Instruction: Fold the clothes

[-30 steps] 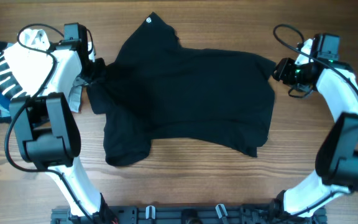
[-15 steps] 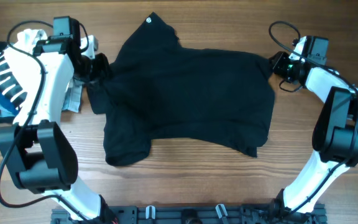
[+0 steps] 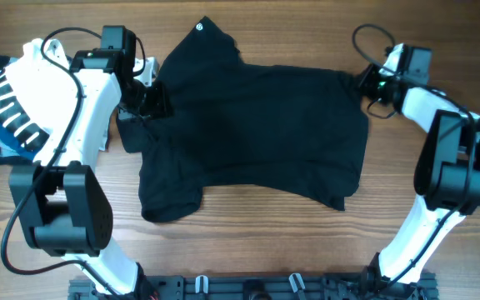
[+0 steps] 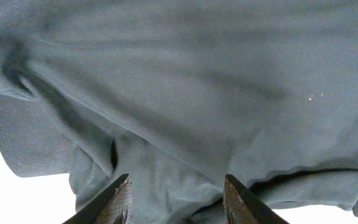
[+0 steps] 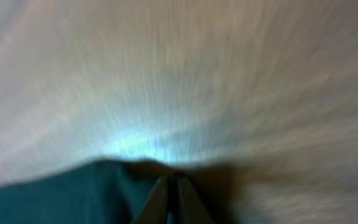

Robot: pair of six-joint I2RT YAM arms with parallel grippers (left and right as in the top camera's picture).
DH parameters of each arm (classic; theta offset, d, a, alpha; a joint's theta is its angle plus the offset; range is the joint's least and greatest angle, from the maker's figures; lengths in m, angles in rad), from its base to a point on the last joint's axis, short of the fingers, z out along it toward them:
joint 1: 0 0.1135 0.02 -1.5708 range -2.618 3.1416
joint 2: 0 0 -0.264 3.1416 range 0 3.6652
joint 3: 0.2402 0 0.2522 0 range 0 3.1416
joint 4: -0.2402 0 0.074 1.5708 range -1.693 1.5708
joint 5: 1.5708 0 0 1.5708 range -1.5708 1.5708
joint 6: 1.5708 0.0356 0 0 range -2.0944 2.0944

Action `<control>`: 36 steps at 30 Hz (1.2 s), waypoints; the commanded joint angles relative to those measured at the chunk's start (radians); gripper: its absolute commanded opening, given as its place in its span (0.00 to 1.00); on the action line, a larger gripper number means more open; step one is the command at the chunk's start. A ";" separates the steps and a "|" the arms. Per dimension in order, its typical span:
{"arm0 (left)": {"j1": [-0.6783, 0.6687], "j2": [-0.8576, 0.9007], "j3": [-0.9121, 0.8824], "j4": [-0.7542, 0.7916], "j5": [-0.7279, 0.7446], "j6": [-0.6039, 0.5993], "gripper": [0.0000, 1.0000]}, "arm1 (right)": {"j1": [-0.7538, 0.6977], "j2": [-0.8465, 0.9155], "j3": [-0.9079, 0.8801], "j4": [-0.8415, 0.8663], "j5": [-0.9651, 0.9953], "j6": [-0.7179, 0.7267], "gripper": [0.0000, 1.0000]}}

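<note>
The clothes [image 3: 257, 137], a black T-shirt, lie spread and rumpled across the middle of the wooden table in the overhead view. My left gripper [image 3: 152, 100] hovers at its upper left part. In the left wrist view the gripper [image 4: 178, 202] is open, and wrinkled fabric [image 4: 185, 112] fills the picture and shows between its fingertips [image 4: 120, 202]. My right gripper [image 3: 363, 83] is at the shirt's upper right corner. The blurred right wrist view shows that gripper [image 5: 171, 199] with fingers pressed together at the dark fabric's edge [image 5: 73, 193], which peaks at the tips.
A white garment and a navy white-striped one [image 3: 2, 104] lie piled at the table's left edge, partly under my left arm. A black rail [image 3: 248, 287] runs along the table's front edge. Bare wood [image 3: 257, 233] shows in front of the shirt.
My left gripper has moved right, onto the shirt's upper left part. My right gripper has slid left to the shirt's upper right corner and shut there.
</note>
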 commanded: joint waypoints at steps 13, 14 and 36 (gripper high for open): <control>-0.075 -0.009 -0.006 -0.021 -0.048 0.023 0.54 | -0.193 -0.220 0.103 -0.100 0.061 -0.007 0.87; -0.075 -0.009 -0.006 -0.033 -0.048 0.023 0.54 | -0.198 -0.222 0.103 -0.141 0.044 -0.025 0.88; -0.130 -0.009 -0.397 -0.178 0.121 0.009 0.37 | -0.204 -0.511 0.100 -0.838 -0.035 -0.126 0.92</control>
